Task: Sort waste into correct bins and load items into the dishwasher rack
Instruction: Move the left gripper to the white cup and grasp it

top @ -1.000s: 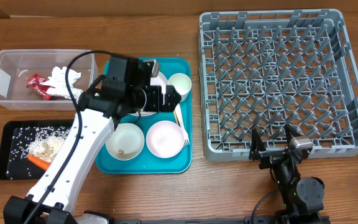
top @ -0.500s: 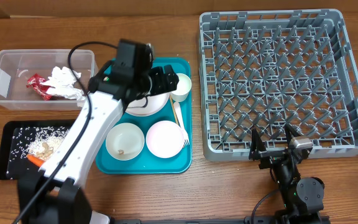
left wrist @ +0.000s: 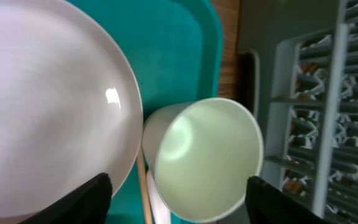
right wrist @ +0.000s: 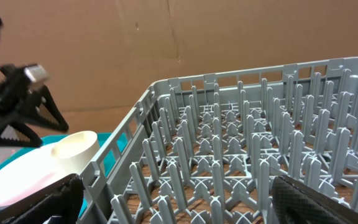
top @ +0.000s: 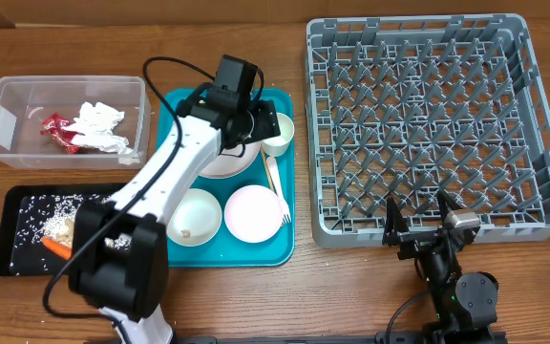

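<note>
My left gripper [top: 271, 124] is open over the back right of the teal tray, its fingers either side of the small white cup [top: 278, 132]. In the left wrist view the cup's mouth [left wrist: 207, 158] sits between the open jaws [left wrist: 182, 202], with the large white plate [left wrist: 48, 106] to its left and the thin wooden stick [left wrist: 143, 190] between them. The plate [top: 225, 161], a white bowl [top: 192, 215], a pink bowl [top: 253, 212] and the white fork [top: 277, 186] lie on the tray. My right gripper [top: 418, 229] is open and empty at the grey rack's [top: 428, 124] front edge.
A clear tub [top: 8, 124] at back left holds a red wrapper [top: 58, 132] and napkins [top: 98, 122]. A black tray [top: 17, 205] at front left holds rice, crumbs and a carrot [top: 57, 248]. The right wrist view shows rack pegs [right wrist: 247, 143] and the cup [right wrist: 76, 146].
My left arm has swung right and towards the back, from over the plate to the cup. The right arm has not moved.
</note>
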Tool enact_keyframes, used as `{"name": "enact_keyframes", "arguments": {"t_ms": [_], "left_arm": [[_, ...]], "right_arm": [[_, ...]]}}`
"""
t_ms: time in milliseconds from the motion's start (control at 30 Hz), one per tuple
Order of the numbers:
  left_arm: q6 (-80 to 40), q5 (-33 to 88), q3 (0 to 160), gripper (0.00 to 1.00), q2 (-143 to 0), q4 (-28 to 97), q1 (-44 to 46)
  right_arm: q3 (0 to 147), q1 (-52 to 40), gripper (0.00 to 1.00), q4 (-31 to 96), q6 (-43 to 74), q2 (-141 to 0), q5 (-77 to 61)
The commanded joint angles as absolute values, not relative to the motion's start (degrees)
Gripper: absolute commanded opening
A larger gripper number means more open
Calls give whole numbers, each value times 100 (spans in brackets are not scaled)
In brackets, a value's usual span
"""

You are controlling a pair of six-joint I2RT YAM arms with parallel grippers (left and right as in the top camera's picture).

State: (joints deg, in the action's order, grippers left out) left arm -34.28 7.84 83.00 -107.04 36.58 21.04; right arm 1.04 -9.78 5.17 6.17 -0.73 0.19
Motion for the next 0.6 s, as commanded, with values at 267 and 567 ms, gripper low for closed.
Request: {"name": "enact_keyframes", "arguments": {"t_ms": [267,567], "left_arm": [[-3544,716,8460,46,-11391,3548,2141],[-3605,799,8591,4,-11375,3614,2141]], "right_arm": [[45,-956,100,482,596,-19,-12],[45,-956,100,482,596,-19,-12]]}}
